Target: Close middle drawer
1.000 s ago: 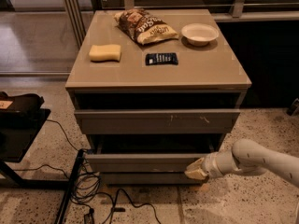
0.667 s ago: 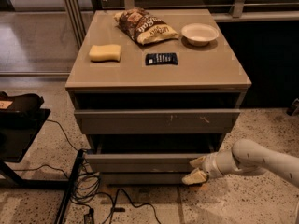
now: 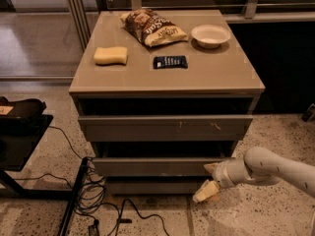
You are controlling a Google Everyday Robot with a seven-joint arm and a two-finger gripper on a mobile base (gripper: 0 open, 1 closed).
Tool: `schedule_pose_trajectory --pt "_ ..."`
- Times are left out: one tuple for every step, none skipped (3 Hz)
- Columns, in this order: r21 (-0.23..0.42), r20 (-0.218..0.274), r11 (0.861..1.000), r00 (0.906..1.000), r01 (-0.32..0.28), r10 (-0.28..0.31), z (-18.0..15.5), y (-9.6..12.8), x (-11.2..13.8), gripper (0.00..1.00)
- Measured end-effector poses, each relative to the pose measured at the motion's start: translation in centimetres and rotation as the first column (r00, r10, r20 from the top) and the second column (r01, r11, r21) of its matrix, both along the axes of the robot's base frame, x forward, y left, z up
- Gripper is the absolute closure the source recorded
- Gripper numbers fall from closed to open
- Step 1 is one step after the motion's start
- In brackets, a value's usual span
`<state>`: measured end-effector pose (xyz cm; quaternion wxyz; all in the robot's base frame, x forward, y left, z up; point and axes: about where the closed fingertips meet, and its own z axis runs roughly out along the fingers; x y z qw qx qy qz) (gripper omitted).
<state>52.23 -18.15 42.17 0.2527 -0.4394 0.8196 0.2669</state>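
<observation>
The middle drawer (image 3: 157,166) is the plain grey-taupe front below the scratched top drawer front (image 3: 165,128), with a dark gap above it. It stands slightly out of the cabinet. My gripper (image 3: 207,181) reaches in from the right at the end of the white arm (image 3: 268,169). It is at the right end of the middle drawer front. One fingertip lies at the drawer's top right corner, and the other fingertip (image 3: 202,194) hangs lower, in front of the darker lowest drawer front (image 3: 152,186). The fingers are spread and hold nothing.
On the cabinet top (image 3: 221,77) lie a yellow sponge (image 3: 110,55), a chip bag (image 3: 153,27), a dark packet (image 3: 170,62) and a white bowl (image 3: 210,35). Cables (image 3: 93,200) trail on the floor at the lower left beside a black stand (image 3: 19,132).
The gripper's lower finger has dropped lower and the fingers now stand further apart. The arm stays at the right end of the middle drawer front. The drawer looks pushed slightly further in.
</observation>
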Motion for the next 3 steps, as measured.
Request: schedule_pose_trajectory --pt "0.000 0.000 1.000 1.0000 0.000 0.000 0.0 0.0 0.0 0.00" --pt "-0.029 0.022 0.999 0.9995 -0.020 0.021 0.1 1.3 3.7 0.00" --pt "-0.029 0.022 0.999 0.9995 -0.020 0.021 0.1 1.3 3.7 0.00"
